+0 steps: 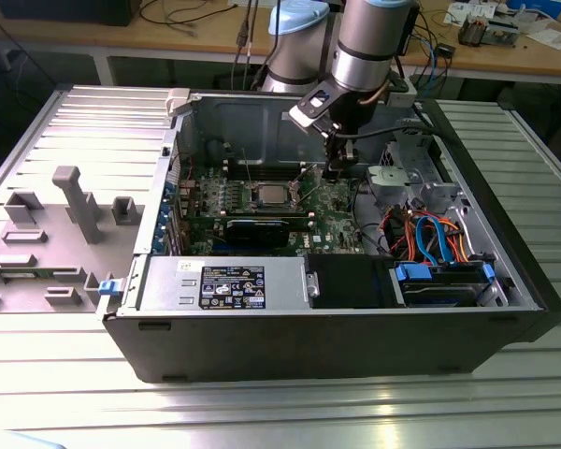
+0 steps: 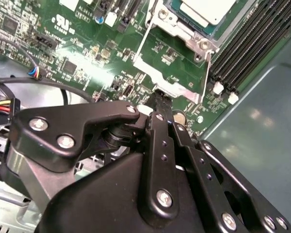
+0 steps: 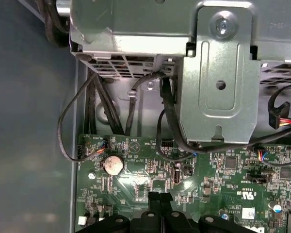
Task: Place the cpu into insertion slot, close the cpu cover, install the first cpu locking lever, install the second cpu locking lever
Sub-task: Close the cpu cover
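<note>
The cpu (image 1: pixel 269 195) (image 2: pixel 203 9), a silvery square, lies flat in the insertion slot (image 1: pixel 253 194) on the green board inside the open computer case. The cpu cover (image 2: pixel 183 28), a thin metal frame, sits around its edge. Two thin wire locking levers (image 2: pixel 144 36) (image 2: pixel 206 73) run beside a metal tab below the socket. My gripper (image 1: pixel 334 171) (image 2: pixel 160 97) (image 3: pixel 159 195) points down at the board just to the exterior view's right of the socket. Its black fingers are pressed together with nothing between them, and the tip is close to that tab.
Memory slots (image 2: pixel 252 34) run beside the socket. A long black card (image 1: pixel 257 229), the power supply (image 1: pixel 224 285), coloured cables (image 1: pixel 430 234) and a blue drive bay (image 1: pixel 444 281) crowd the case. A metal bracket (image 3: pixel 218 73) and black cables stand near the gripper. Grey fixtures (image 1: pixel 75 201) stand outside.
</note>
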Motion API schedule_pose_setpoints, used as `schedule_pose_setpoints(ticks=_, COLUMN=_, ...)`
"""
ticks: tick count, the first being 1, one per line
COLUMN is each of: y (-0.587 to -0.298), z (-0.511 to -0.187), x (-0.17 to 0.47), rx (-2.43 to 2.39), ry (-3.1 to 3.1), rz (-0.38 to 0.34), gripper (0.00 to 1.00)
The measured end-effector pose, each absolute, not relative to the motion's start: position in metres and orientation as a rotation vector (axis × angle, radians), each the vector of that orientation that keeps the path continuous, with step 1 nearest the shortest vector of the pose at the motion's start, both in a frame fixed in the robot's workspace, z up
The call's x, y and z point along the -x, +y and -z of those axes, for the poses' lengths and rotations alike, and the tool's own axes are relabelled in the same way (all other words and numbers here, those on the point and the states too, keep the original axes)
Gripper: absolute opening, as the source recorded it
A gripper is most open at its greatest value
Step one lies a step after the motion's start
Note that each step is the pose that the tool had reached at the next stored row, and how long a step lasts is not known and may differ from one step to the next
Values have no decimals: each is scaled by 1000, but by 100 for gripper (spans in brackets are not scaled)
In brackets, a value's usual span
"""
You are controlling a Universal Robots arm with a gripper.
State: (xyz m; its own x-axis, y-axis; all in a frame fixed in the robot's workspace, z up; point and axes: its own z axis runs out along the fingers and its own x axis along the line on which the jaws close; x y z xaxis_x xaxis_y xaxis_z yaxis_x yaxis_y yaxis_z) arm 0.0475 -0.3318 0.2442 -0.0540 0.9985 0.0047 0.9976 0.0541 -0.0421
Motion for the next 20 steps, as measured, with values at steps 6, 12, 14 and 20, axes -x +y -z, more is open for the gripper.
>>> schedule_pose_setpoints(ticks=6, y=-332, z=-244, x=-34, rx=2138, ry=-2258, rz=-40, gripper=11)
schedule_pose_setpoints(ticks=12, y=-332, z=-244, x=-31, rx=2138, ry=-2259, rz=-40, gripper=11)
schedule_pose_setpoints(ticks=14, y=-332, z=-244, x=-31, rx=2138, ry=-2259, rz=-40, gripper=11)
schedule_pose_setpoints(ticks=20, y=-332, z=-244, x=-29, rx=2138, ry=-2259, rz=-40, gripper=11)
